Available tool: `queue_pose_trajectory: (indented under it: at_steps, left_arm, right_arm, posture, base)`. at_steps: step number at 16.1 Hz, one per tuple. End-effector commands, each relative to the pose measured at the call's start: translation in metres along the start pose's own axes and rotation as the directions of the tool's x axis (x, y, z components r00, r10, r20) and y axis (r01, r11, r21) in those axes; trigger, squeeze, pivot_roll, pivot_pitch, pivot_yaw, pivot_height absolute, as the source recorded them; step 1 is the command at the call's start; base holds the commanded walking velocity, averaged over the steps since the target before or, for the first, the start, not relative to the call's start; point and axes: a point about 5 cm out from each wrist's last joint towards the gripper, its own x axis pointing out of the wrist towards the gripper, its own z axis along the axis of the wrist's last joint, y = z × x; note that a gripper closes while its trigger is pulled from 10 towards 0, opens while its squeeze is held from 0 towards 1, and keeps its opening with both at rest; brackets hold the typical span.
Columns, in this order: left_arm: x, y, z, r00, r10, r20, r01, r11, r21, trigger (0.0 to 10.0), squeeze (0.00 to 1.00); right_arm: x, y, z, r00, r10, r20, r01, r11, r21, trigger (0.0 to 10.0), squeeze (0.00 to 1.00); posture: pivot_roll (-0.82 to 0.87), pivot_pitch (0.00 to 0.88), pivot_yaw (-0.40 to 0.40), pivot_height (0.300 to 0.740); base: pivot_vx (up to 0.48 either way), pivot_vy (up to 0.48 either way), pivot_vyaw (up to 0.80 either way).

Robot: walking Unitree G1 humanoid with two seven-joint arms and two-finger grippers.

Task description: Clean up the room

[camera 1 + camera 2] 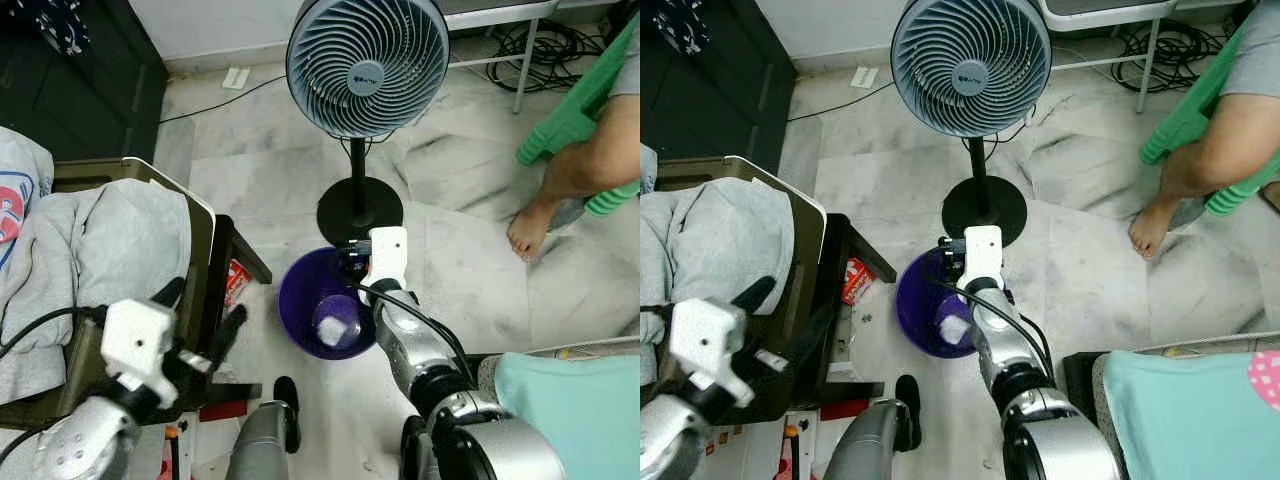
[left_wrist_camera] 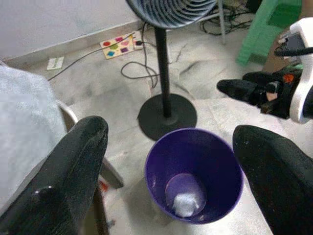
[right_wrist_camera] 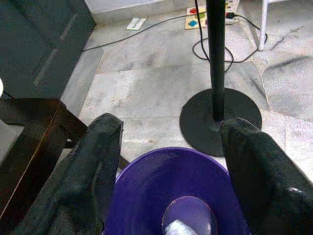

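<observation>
A purple bin (image 1: 300,305) stands on the marble floor at the foot of a fan. A crumpled white wad of paper (image 1: 337,331) lies at its bottom. My right gripper (image 1: 350,258) hovers over the bin's far rim; in the right wrist view its fingers (image 3: 105,147) are spread open above the bin (image 3: 146,181) with nothing between them. My left gripper (image 1: 205,300) is raised left of the bin, beside the chair, also open and empty. In the left wrist view it looks down into the bin (image 2: 215,161) and onto the paper (image 2: 188,203).
The standing fan (image 1: 367,65) has its black base (image 1: 358,208) just behind the bin. A chair piled with grey clothes (image 1: 100,240) is on the left, a red packet (image 1: 236,280) beneath it. A person's bare foot (image 1: 528,228) and a green stool (image 1: 570,115) are at right. Cables lie at the back.
</observation>
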Motion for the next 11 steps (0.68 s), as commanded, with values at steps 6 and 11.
queue_pose_trajectory:
  at_steps: [6,11]
  left_arm:
    - [0.035,-0.011,-0.007,0.997,0.021,0.07,-0.017,0.998,-0.061,10.0,0.0]
    - [0.059,-0.015,-0.015,0.992,0.039,0.12,-0.03,0.997,-0.077,10.0,0.0]
  right_arm:
    - [-0.032,-0.031,-0.007,0.998,-0.017,0.065,0.022,0.998,-0.066,10.0,1.0]
    - [-0.049,-0.048,-0.012,0.997,-0.06,0.056,0.065,0.993,-0.103,10.0,1.0]
  posture:
    - [0.14,0.281,0.078,0.74]
    - [0.05,0.189,0.057,0.74]
  base:
    - [0.0,0.0,0.0]
    - [0.0,0.0,0.0]
